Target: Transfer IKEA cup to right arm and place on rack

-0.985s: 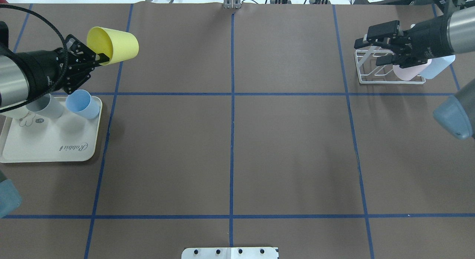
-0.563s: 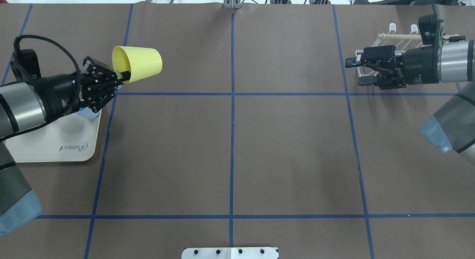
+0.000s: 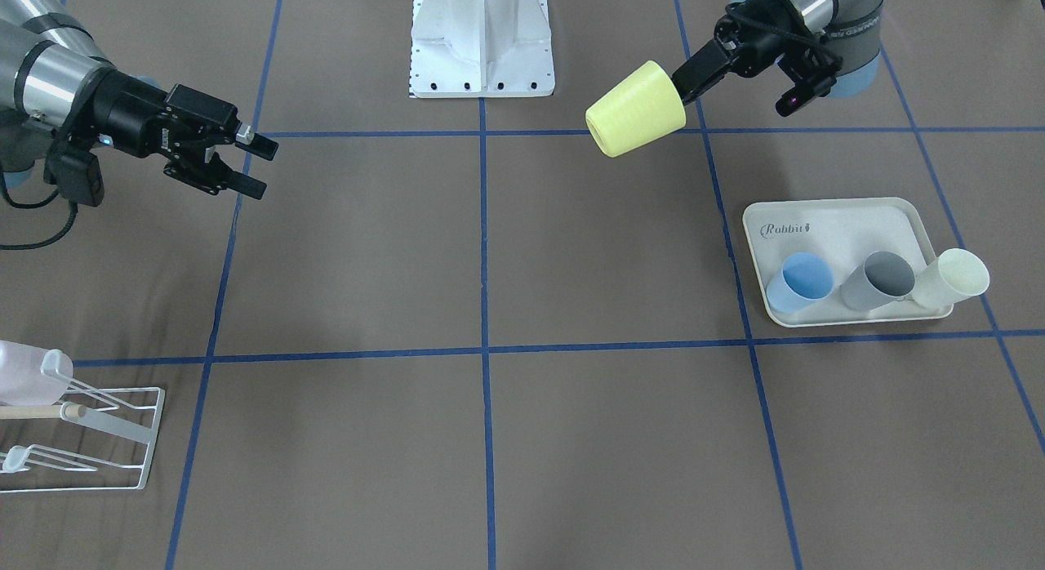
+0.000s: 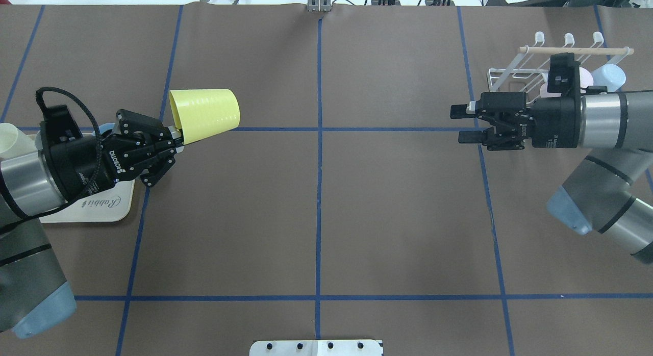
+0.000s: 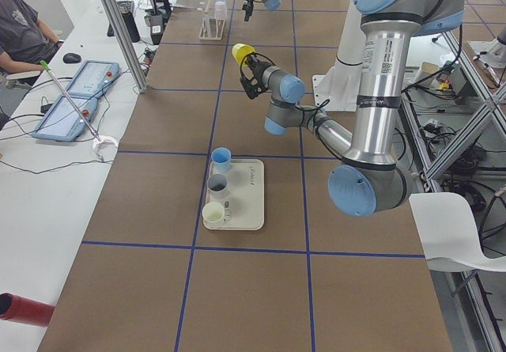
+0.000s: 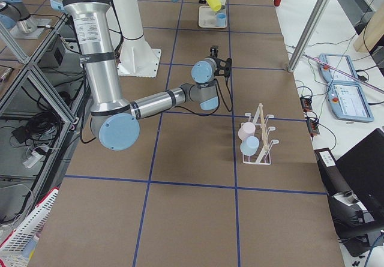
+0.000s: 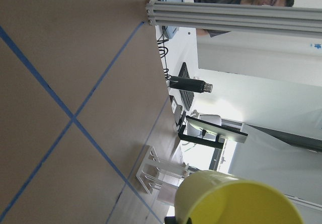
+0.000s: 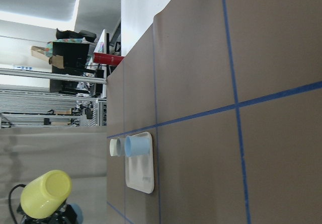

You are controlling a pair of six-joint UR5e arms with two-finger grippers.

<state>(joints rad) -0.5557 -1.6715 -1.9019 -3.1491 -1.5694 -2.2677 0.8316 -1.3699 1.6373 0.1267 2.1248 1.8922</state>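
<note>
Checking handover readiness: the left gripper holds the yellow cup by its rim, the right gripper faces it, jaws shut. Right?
Not quite: the right gripper faces the yellow cup with jaws open, as the overhead view shows. The left gripper does hold it by the rim.

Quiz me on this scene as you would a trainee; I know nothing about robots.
1. True or false: the left jaws grip the yellow cup by its rim.
2. How many cups stand on the tray? A) two B) three C) five
3. Fill in: the right jaws are ___ and hold nothing.

Key: 1 true; 2 B; 3 open.
</note>
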